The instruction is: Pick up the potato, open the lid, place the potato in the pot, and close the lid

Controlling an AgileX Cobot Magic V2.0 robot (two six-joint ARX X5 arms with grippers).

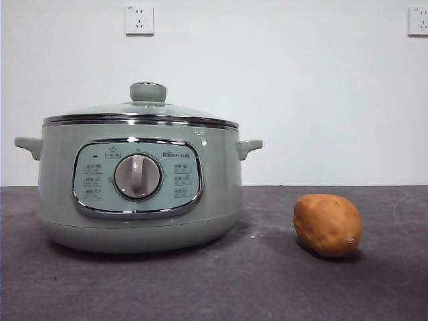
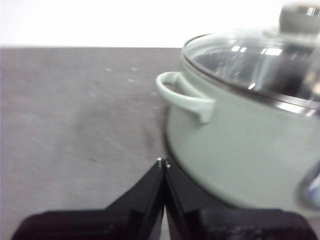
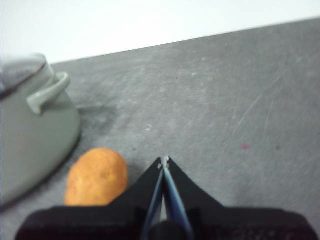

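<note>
One sage-green round pot (image 1: 137,200) on grey table (image 1: 267,281), one glass lid (image 1: 144,110) seated on it. One orange-brown oval potato (image 1: 328,225) beside it, apart. Left gripper (image 2: 164,162) and right gripper (image 3: 163,160) both clenched, empty.

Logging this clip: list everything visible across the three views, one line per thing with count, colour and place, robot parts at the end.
pot: one, sage green with chrome-framed panel and grey dial, standing on the table, on the left in the front view.
lid: one, pale green glass with chrome rim and green knob, seated on the pot.
potato: one, orange-brown, lying on the table apart from the pot, on the right in the front view.
table: one, dark grey, under everything.
wall sockets: two, white, high on the white wall behind.
left gripper: one, black, jaws shut, near the pot's side by a handle, holding nothing.
right gripper: one, black, jaws shut, beside the potato, not touching it.
</note>
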